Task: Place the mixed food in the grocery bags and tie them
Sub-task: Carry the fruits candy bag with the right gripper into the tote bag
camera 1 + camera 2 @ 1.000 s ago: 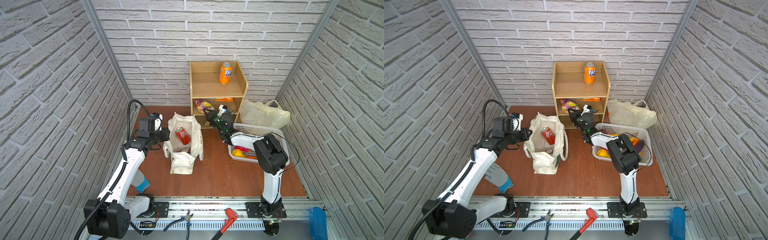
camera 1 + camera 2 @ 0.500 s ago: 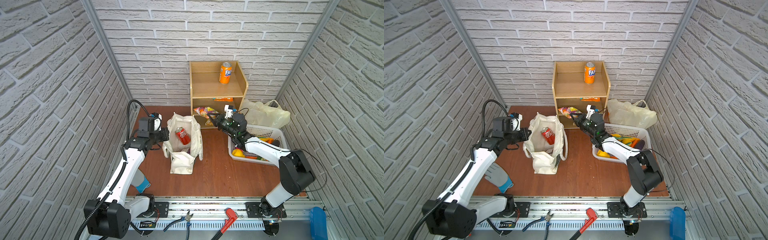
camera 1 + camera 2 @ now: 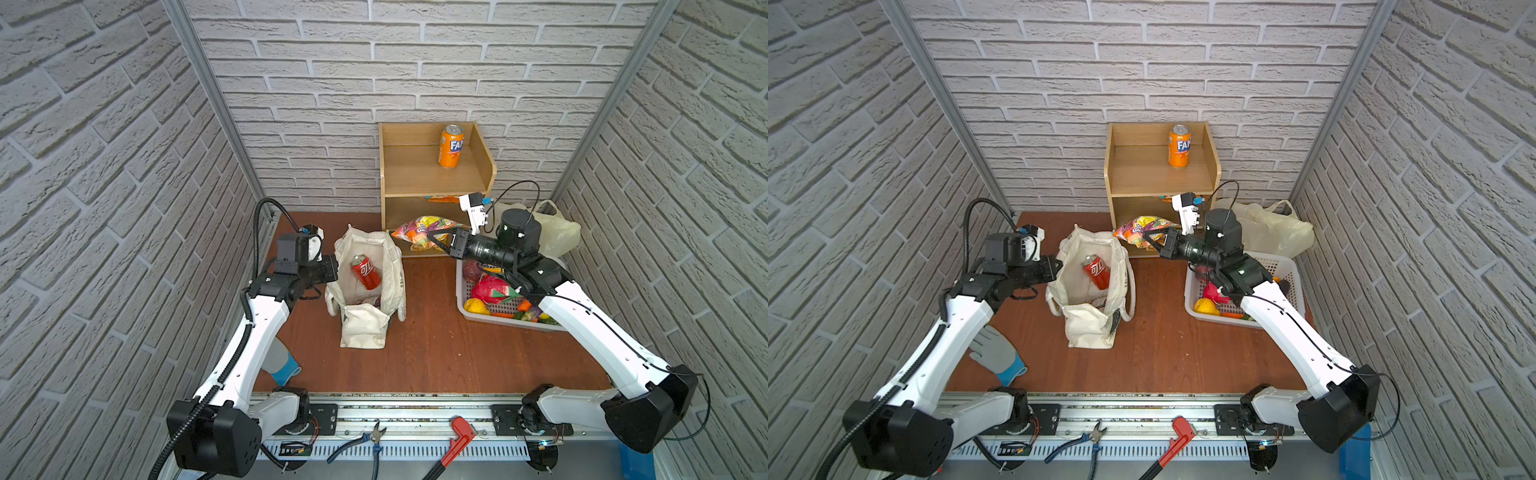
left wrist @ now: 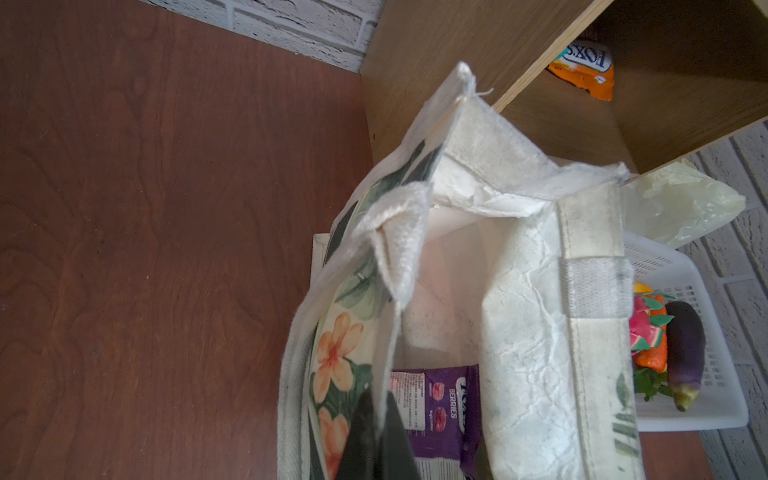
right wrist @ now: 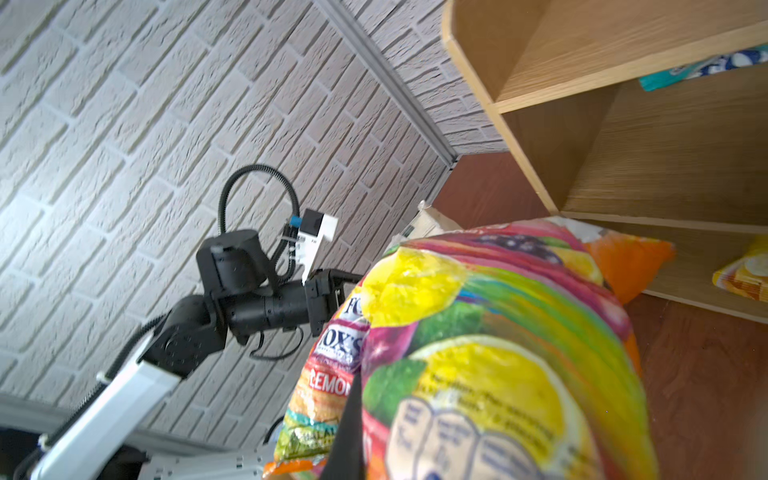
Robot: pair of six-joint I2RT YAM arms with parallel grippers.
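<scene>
The cream canvas tote stands open on the floor with a red soda can leaning inside. My left gripper is shut on the tote's left rim. A purple snack packet lies at the bottom. My right gripper is shut on a multicoloured snack packet, held in the air between the shelf's lower opening and the tote. The pale-yellow plastic bag lies behind the basket.
A wooden shelf unit holds an orange can on top and an orange packet inside. The white basket holds toy produce, including a dark aubergine. A grey glove lies front left.
My right arm swung its elbow out to the right and drew the multicoloured packet out of the lower shelf toward the tote. The left arm has kept still on the tote.
</scene>
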